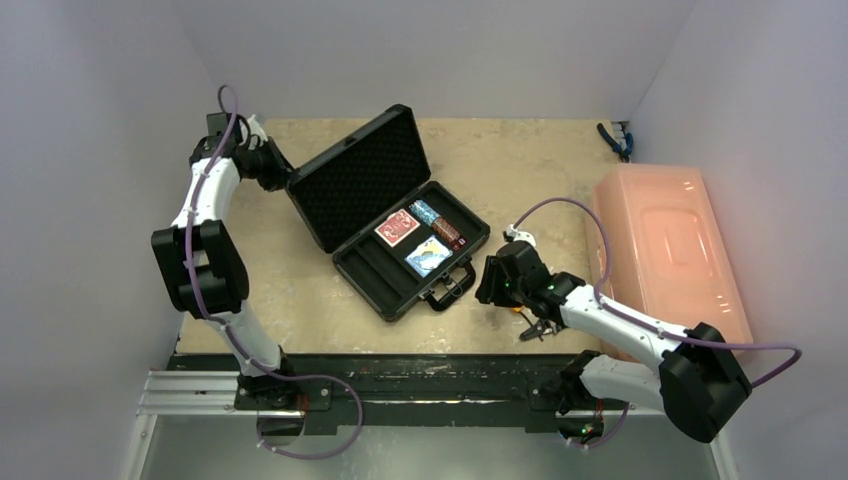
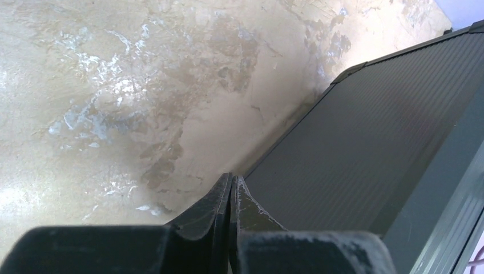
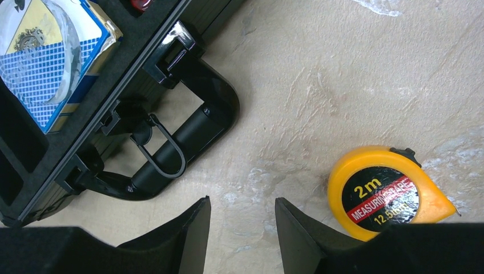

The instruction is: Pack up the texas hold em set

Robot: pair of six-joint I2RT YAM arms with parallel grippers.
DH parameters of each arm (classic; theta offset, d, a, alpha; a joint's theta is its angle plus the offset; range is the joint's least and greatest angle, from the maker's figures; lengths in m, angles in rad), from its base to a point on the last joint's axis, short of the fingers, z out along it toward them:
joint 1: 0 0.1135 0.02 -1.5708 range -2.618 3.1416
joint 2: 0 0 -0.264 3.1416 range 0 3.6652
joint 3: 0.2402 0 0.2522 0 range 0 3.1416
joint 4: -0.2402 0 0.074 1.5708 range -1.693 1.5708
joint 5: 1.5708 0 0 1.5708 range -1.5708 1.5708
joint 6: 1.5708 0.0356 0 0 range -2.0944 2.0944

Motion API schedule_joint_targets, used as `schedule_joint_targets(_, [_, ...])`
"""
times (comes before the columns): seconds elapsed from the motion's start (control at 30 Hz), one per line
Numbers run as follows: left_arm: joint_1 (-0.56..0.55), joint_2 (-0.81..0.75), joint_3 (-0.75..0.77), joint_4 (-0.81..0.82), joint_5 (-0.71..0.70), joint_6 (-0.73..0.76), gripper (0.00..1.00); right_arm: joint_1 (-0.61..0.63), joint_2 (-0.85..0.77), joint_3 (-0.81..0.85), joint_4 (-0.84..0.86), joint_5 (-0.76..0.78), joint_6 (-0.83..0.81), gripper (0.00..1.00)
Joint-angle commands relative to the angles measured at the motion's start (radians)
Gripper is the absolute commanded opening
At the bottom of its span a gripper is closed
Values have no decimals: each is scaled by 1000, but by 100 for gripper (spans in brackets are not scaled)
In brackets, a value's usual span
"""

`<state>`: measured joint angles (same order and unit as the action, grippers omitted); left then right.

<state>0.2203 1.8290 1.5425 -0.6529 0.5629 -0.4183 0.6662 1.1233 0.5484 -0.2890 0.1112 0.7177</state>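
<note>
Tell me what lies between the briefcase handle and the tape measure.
Nothing. In the right wrist view, only bare tabletop separates the briefcase handle from the tape measure.

We read this as a robot lab, a closed test cell. Plain pale walls (image 1: 100, 80) box the table (image 1: 520, 160) in on three sides, and its top is a worn, blotchy beige board. At the near edge a metal rail (image 1: 420, 385) carries the left arm (image 1: 200, 250) and the right arm (image 1: 640, 335), both white and black, with purple cables (image 1: 598, 235) looping loose from them. What lies on the table is an odd mix rather than household clutter: an open black case (image 1: 365, 180), a yellow tape measure (image 3: 382, 194), pliers (image 1: 612, 140) in the far right corner, and a pink plastic bin (image 1: 665, 250) along the right wall.
</note>
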Motion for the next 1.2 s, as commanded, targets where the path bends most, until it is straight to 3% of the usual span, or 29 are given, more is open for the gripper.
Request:
schedule_joint_targets(0.0, [-27,-88,-27,-15,6,27,0,-2,-19,-5,25,-7,11,49])
schedule_joint_targets(1.17, [-152,-300,-249,-52,-22,42,0,-3,-5,-5,30,-5,15,48])
